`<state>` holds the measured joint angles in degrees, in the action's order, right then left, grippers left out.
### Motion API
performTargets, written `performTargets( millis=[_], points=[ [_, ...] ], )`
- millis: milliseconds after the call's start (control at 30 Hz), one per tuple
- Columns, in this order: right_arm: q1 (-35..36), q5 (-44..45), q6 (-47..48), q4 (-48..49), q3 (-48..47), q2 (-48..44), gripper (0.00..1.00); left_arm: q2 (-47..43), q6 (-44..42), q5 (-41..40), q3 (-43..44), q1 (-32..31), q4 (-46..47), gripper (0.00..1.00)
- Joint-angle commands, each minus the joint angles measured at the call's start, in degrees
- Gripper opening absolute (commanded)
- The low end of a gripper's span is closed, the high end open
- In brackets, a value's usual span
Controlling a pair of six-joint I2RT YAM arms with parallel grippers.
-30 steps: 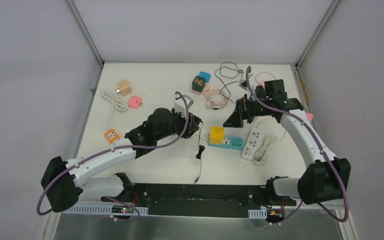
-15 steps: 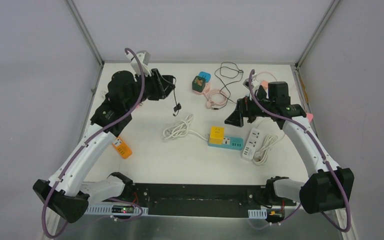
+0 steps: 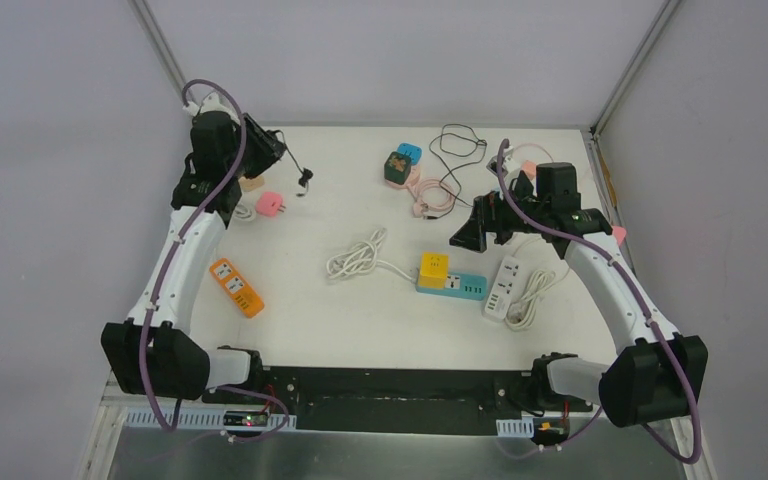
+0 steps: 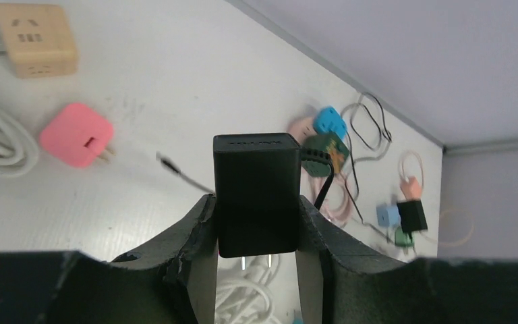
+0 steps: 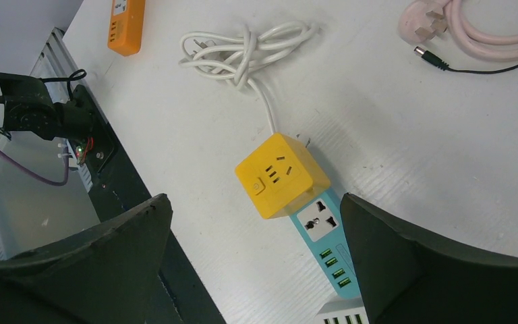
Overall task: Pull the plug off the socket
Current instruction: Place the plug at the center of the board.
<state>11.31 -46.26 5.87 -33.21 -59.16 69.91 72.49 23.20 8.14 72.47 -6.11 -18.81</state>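
Plug [image 4: 256,192] pinched in left gripper [image 4: 256,223] at upper left of the top view, above the counter [image 3: 310,320], well apart from yellow socket [image 3: 433,268] near widely spread right gripper [image 5: 253,198].

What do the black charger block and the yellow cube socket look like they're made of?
Black charger block: likely hard moulded plastic, matte; flat faces with crisp edges and a dull, even sheen. Yellow cube socket: probably satin plastic; smooth uniform colour, rounded corners, soft highlights.
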Motion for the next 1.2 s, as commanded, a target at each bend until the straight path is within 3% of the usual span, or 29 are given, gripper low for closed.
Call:
performTargets(
  millis=[0,200,500,800,933,1000,1067,1133,1167],
  points=[
    [-0.1,0.7,-0.5,1.9,-0.1,0.0,1.00,2.9,5.3,-7.5,-0.7,4.2,3.0,0.00],
    [0.0,0.6,-0.3,1.8,-0.1,0.5,1.00,10.1,12.5,-12.1,-0.1,9.5,2.6,0.00],
    [0.4,0.6,-0.1,1.5,-0.2,0.8,1.00,20.2,15.3,-22.7,1.1,11.6,-0.6,0.00],
    [0.6,0.7,0.4,1.1,-0.3,1.0,1.00,30.2,16.5,-26.2,4.2,12.1,-5.4,0.09],
    [0.6,0.8,0.6,1.0,-0.3,1.2,1.00,32.9,16.8,-24.7,5.8,12.3,-7.2,0.30],
    [0.5,0.9,0.8,0.8,-0.4,1.4,1.00,32.8,17.0,-24.4,6.4,12.3,-7.8,0.46],
    [0.5,0.9,1.0,0.5,-0.5,1.5,1.00,32.3,17.9,-25.2,6.8,12.3,-9.1,0.71],
    [0.5,0.9,1.1,0.4,-0.6,1.5,1.00,31.5,18.6,-25.3,7.8,12.2,-10.9,0.88],
    [0.5,1.0,1.2,0.3,-0.6,1.5,1.00,30.8,19.0,-25.2,8.2,12.2,-11.7,0.92]
  ],
)
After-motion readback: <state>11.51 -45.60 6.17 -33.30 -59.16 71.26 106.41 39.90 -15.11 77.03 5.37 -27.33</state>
